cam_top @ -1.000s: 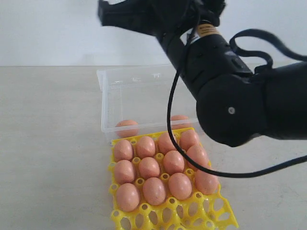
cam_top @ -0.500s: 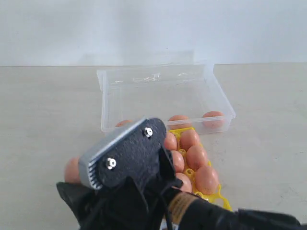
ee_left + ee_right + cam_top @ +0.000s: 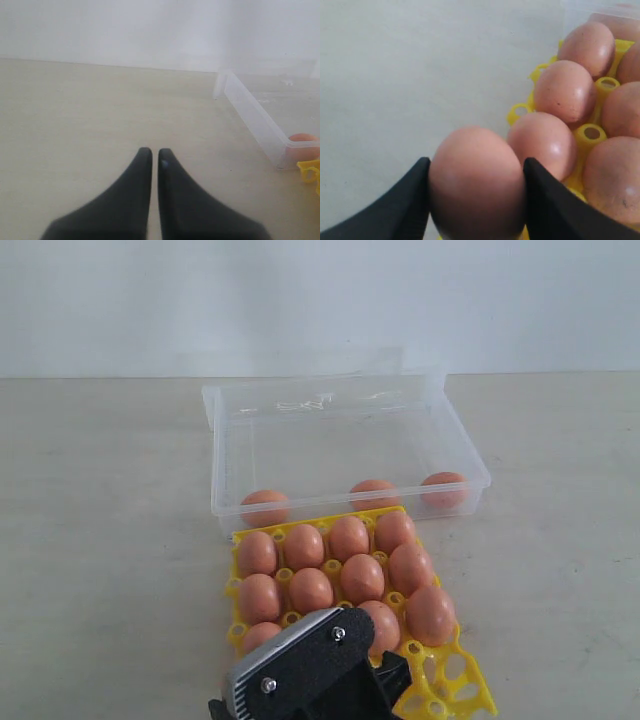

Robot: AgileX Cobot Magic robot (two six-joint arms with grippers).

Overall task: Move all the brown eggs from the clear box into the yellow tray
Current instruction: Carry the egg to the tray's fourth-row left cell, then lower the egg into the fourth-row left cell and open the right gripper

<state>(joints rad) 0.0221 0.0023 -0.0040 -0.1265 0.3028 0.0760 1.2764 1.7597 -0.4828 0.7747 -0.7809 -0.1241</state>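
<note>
**Q:** Where does the box (image 3: 330, 440) lie relative to the tray (image 3: 331, 567)?

**A:** Directly behind it on the table (image 3: 100, 540), with its near wall just at the tray's far edge.

**Q:** And the eggs (image 3: 265, 506)?

**A:** Three lie in the box, along the wall nearest the tray. The tray's two far rows hold four each, and more sit in its third row. At the tray's near left corner the right gripper (image 3: 476, 192) grips the held egg (image 3: 475, 160).

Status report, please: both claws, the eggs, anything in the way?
Right claw shut on brown egg, at yellow tray corner. Left claw shut, empty, over table. Three more brown eggs in clear box. No obstruction seen.
</note>
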